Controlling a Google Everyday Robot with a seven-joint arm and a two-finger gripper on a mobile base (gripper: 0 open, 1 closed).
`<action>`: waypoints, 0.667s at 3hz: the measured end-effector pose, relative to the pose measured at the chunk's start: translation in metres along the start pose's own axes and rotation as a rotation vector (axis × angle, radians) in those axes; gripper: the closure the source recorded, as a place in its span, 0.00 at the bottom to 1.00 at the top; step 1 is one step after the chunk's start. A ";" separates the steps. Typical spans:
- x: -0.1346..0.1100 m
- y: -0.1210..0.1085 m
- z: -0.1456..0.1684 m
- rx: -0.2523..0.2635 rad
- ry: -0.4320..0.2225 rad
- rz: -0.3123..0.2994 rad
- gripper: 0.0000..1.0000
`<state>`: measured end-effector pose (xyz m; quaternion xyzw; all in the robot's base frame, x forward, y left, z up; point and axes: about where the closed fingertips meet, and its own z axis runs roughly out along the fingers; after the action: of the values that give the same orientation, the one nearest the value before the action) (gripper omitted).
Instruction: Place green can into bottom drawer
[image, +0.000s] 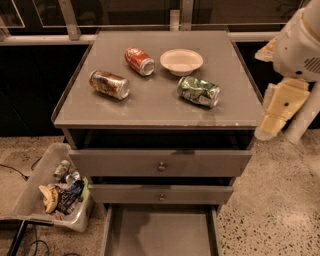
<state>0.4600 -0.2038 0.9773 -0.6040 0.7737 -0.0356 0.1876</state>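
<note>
The green can (198, 91) lies on its side, dented, on the right part of the grey cabinet top (150, 107). The bottom drawer (160, 232) is pulled out at the foot of the cabinet; its flat grey floor shows with nothing on it. My gripper (272, 122) hangs at the right edge of the view, just off the cabinet's right front corner. It points down, to the right of the green can and well above it, and touches nothing.
A red can (139, 61) and a gold-brown can (109, 84) lie on the cabinet top, with a white bowl (181, 61) behind the green can. Two upper drawers (161, 163) with small knobs stand slightly out. A plastic bin (55, 187) of rubbish sits on the floor at left.
</note>
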 end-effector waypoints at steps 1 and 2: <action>-0.018 -0.028 0.015 0.013 -0.107 0.021 0.00; -0.035 -0.052 0.027 0.005 -0.279 0.072 0.00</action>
<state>0.5243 -0.1799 0.9757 -0.5745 0.7612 0.0534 0.2960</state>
